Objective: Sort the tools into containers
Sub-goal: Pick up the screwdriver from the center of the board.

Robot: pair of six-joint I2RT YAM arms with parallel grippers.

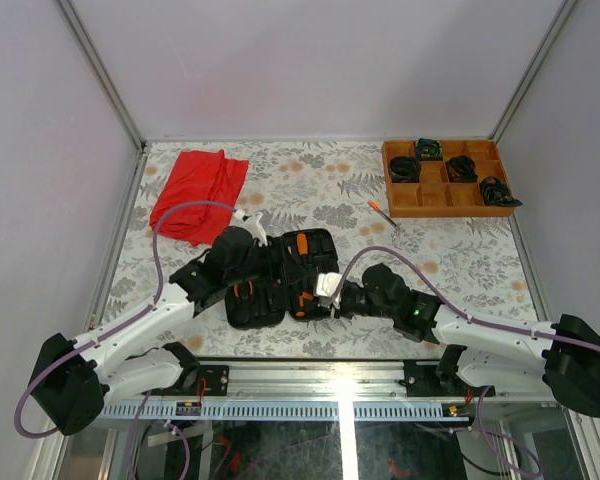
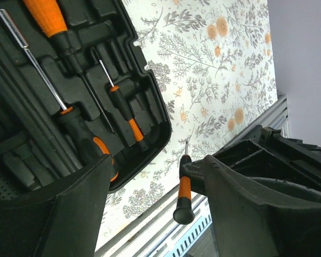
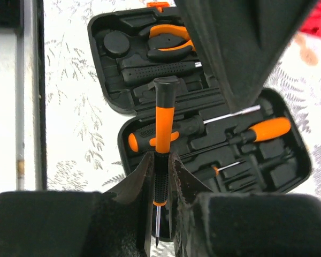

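No readable text, label, brand or number anywhere; case moulding shows no lettering; held screwdriver handle plain orange and black; tray and cloth unmarked; any small print too blurred to tell.

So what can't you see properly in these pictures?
- Top view: case slots, mostly covered by both arms.
- Right wrist view: screwdriver grip, squeezed inside the right tool.
- Left wrist view: case cut off at top and left edges.
- Top view: black bundles in the tray, too small to name.
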